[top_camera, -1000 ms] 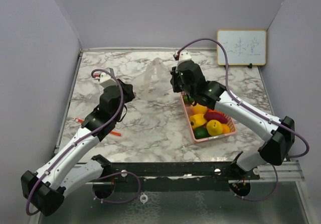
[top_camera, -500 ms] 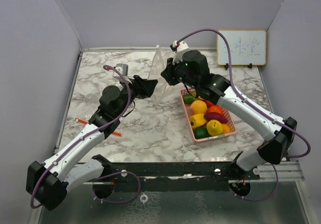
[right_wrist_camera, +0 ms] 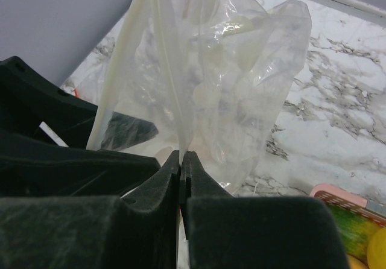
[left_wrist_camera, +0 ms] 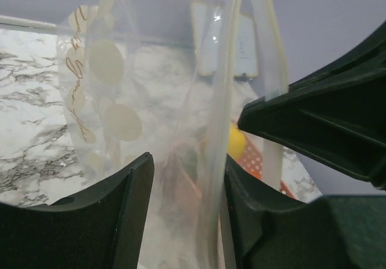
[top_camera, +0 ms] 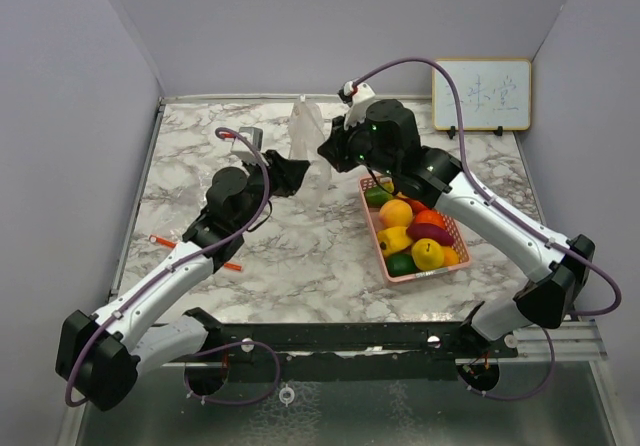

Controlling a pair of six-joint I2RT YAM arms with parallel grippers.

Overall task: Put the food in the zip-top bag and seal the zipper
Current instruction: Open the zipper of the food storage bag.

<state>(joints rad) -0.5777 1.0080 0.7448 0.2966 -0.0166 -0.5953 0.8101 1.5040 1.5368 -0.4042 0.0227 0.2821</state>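
zip-top bag: clear, thin, crinkled plastic film
food: glossy, smooth plastic
worktop: smooth, marble-patterned

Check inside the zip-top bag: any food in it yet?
None visible: the bag, pinched by the right gripper, looks empty, with only pale printed dots on its film. The food sits in the pink basket. The bag's lowest part is covered by that gripper.
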